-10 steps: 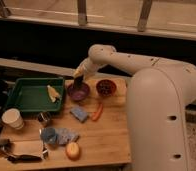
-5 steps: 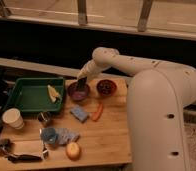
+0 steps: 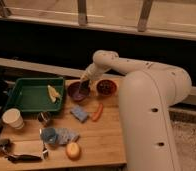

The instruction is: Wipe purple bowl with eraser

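Observation:
The purple bowl (image 3: 75, 94) stands on the wooden table just right of the green tray. My arm reaches in from the right, and my gripper (image 3: 83, 85) points down into the bowl over its right half. It is shut on a small dark block, the eraser (image 3: 84, 88), whose lower end is above the bowl's inside. The fingers hide most of the eraser.
A dark red bowl (image 3: 105, 87) sits right beside the purple one. In front lie a blue sponge (image 3: 79, 113) and an orange-red stick (image 3: 97, 111). The green tray (image 3: 21, 100) holds a yellow item (image 3: 53, 93). A white cup (image 3: 12, 118), small can (image 3: 43, 118), blue cloth (image 3: 58, 135) and round fruit (image 3: 73, 150) are nearer.
My gripper has come down and slightly right, still above the purple bowl. Nothing else on the table has moved.

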